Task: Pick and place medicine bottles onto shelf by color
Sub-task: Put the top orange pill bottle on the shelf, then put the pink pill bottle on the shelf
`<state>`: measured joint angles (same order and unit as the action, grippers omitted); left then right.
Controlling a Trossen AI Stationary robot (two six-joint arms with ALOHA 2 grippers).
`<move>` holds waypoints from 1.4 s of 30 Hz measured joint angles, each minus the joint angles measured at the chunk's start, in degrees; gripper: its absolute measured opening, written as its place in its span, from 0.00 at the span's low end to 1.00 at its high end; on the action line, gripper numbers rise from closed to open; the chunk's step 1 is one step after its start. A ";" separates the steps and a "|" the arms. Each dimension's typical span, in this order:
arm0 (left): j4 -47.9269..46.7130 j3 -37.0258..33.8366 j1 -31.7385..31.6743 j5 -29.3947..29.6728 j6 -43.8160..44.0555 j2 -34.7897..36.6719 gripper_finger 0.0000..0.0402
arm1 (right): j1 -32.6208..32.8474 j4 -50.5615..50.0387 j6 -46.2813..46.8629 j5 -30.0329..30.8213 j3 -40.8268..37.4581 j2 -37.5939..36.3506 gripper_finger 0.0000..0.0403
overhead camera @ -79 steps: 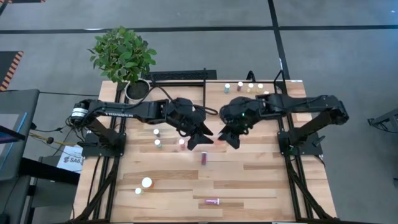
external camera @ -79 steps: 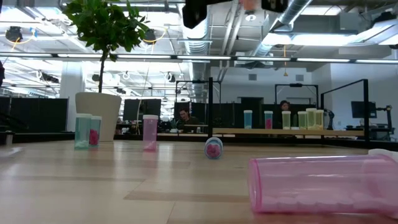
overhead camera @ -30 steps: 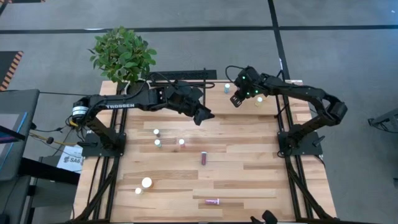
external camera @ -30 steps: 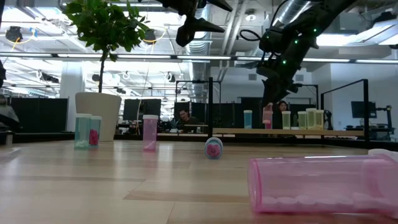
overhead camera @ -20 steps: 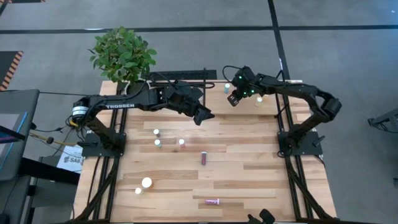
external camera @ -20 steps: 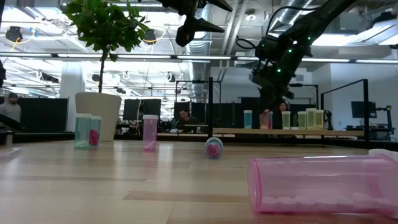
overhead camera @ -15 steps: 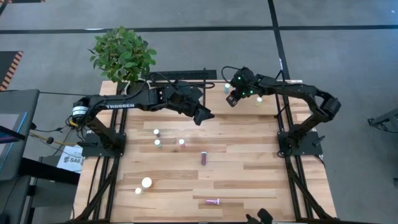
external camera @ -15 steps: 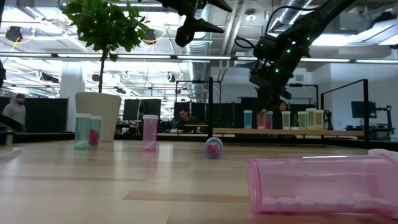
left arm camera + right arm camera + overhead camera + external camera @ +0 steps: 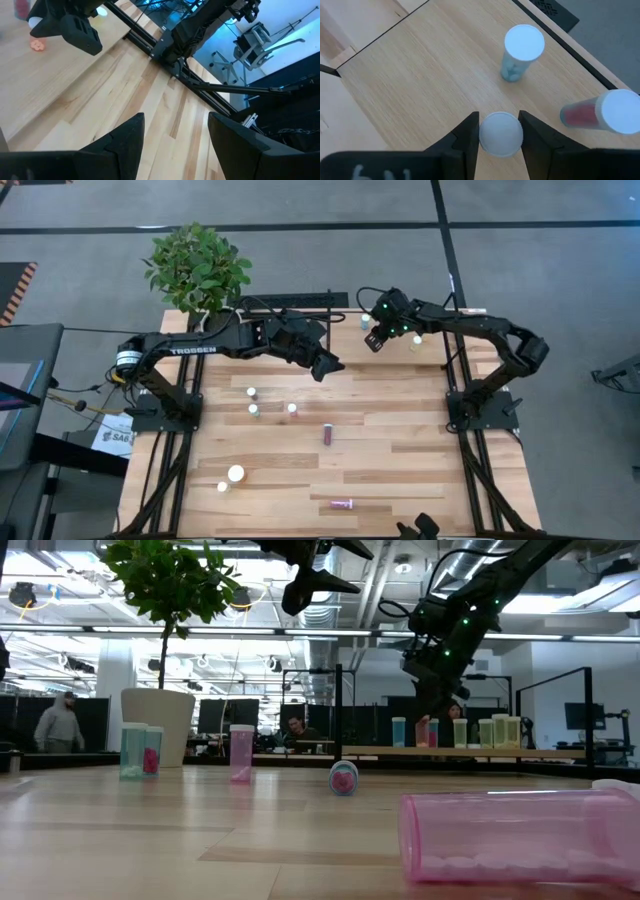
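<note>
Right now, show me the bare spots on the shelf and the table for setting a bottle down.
On the shelf, bare wood lies beside the right tool; its other side holds a teal bottle and a red bottle. On the table, the right half is free; bottles crowd the middle-left.

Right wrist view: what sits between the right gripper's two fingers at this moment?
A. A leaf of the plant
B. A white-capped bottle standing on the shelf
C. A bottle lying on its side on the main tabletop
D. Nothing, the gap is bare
B. The right gripper has its fingers on either side of a white-capped bottle standing upright on the shelf, near two other bottles.
</note>
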<state>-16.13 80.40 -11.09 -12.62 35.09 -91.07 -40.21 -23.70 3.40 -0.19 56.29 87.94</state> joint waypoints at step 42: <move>-21.46 0.00 8.24 0.38 -0.24 0.00 0.51 | 30.68 -46.07 23.72 4.22 28.31 -12.87 0.48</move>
<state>-37.59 80.40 -2.85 -12.24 34.86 -91.07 -9.53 -69.77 27.12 4.03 84.61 75.07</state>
